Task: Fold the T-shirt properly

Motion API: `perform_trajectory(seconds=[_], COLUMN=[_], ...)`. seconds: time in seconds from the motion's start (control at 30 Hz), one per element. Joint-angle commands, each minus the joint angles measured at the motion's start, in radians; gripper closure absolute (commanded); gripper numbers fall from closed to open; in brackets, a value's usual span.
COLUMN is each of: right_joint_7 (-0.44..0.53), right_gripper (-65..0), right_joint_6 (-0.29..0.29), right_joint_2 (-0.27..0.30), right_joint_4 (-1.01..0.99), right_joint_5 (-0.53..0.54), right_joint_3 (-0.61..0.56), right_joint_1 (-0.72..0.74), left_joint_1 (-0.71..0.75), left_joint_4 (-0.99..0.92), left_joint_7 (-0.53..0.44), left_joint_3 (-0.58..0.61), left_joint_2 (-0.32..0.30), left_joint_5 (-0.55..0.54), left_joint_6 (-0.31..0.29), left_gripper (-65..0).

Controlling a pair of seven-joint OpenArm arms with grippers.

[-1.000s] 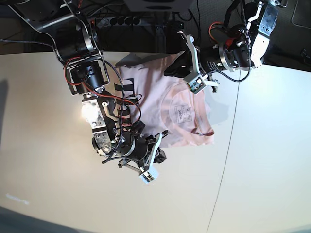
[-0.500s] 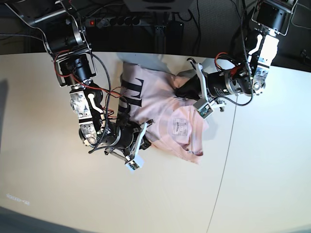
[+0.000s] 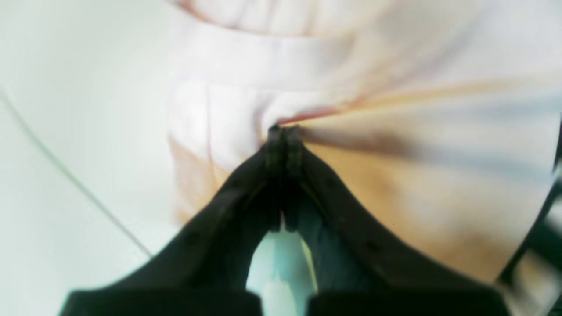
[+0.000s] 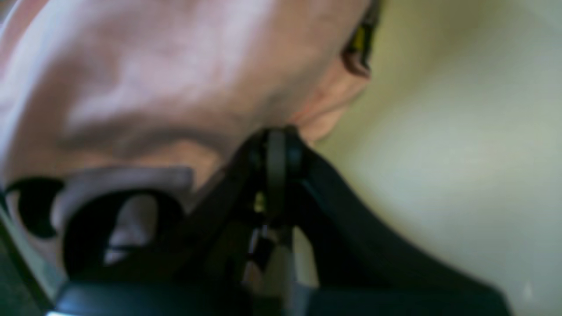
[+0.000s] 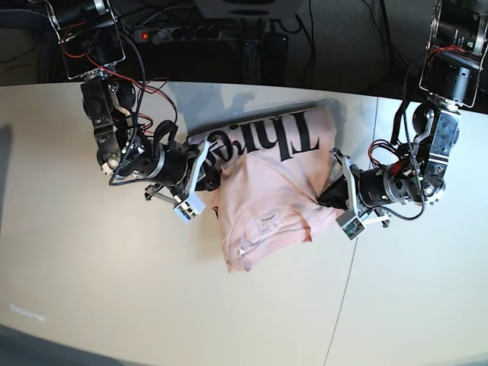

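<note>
The pale pink T-shirt (image 5: 267, 179) lies bunched in the middle of the table, and its black "Three" lettering (image 5: 278, 139) reads upside down along the far side. A small white neck label (image 5: 268, 220) shows near the front. At the shirt's right edge my left gripper (image 5: 332, 196) is shut on the fabric. In the left wrist view the left gripper (image 3: 283, 131) pinches a puckered fold of T-shirt (image 3: 395, 87). My right gripper (image 5: 207, 177) is shut on the shirt's left edge. The right wrist view shows the right gripper (image 4: 276, 134) closed on the T-shirt (image 4: 153, 66).
A seam in the cream table (image 5: 349, 274) runs from the front toward the left arm. A power strip (image 5: 179, 33) and cables lie beyond the table's far edge. Bare tabletop spreads at the front and at both sides.
Both arms have swung apart, the right arm up and left, the left arm down and right. The shirt has turned with them, so the lettering now lies along the far side.
</note>
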Motion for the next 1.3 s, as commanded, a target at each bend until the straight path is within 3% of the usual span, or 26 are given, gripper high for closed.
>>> perform_trajectory(seconds=[0.0, 0.3, 0.47, 0.7, 0.97, 1.27], right_joint_7=[0.000, 0.001, 0.004, -0.019, -0.041, -0.041], right_gripper=[0.0, 0.0, 0.0, 0.0, 0.0, 0.0], right_joint_6=[0.042, 0.042, 0.042, 0.042, 0.044, 0.045], right_joint_2=[0.000, 0.000, 0.001, 0.043, 0.081, 0.087], right_joint_4=[0.029, 0.130, 0.131, 0.132, 0.192, 0.367], right_joint_5=[0.015, 0.007, 0.008, 0.074, 0.161, 0.214], right_joint_3=[0.003, 0.050, 0.141, 0.274, 0.430, 0.615], right_joint_1=[-0.012, -0.100, -0.098, -0.107, -0.234, -0.531], left_joint_1=[-0.029, -0.045, -0.045, -0.001, 0.256, 0.629], left_joint_4=[0.012, 0.012, 0.060, 0.168, 0.289, 0.476], left_joint_7=[-0.026, -0.018, 0.011, 0.209, 0.228, 0.227], left_joint_3=[-0.006, -0.006, -0.042, -0.258, -0.479, -0.689], left_joint_2=[-0.008, -0.009, -0.054, -0.104, -0.139, -0.130], left_joint_5=[-0.013, -0.025, -0.174, -0.347, -0.396, -0.415], left_joint_6=[0.017, 0.017, 0.023, 0.022, 0.019, 0.019], left_gripper=[0.0, 0.0, 0.0, 0.0, 0.0, 0.0])
